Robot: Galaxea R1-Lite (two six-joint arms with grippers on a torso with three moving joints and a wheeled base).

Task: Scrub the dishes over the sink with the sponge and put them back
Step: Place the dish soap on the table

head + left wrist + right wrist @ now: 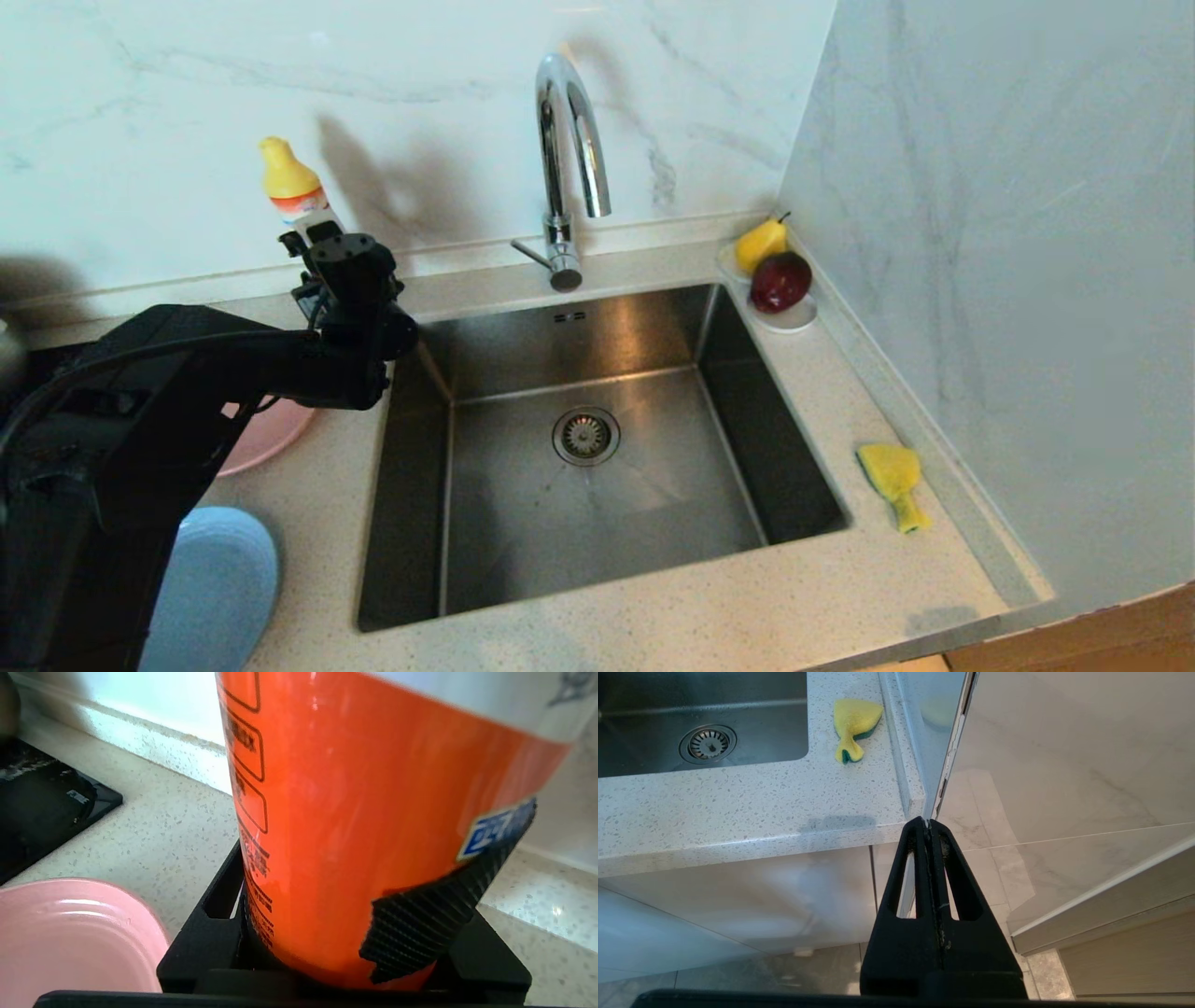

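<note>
Gripping bottle (pixel 355 826) with left gripper (pixel 327 933), jaws pinching its orange body | lying just beside and below: pink plate (pixel 70 938), judging rigid, slick, breakable, best taken by rim | lying far across sink (pixel 597 448): sponge (pixel 893 481), soft, light | hanging parked off counter: right gripper (pixel 930 828), fingers pressed together

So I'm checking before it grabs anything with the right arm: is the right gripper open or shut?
Shut. In the right wrist view the right gripper's two black fingers are pressed together, with nothing between them, held above counter height, out in front of the counter edge.
</note>
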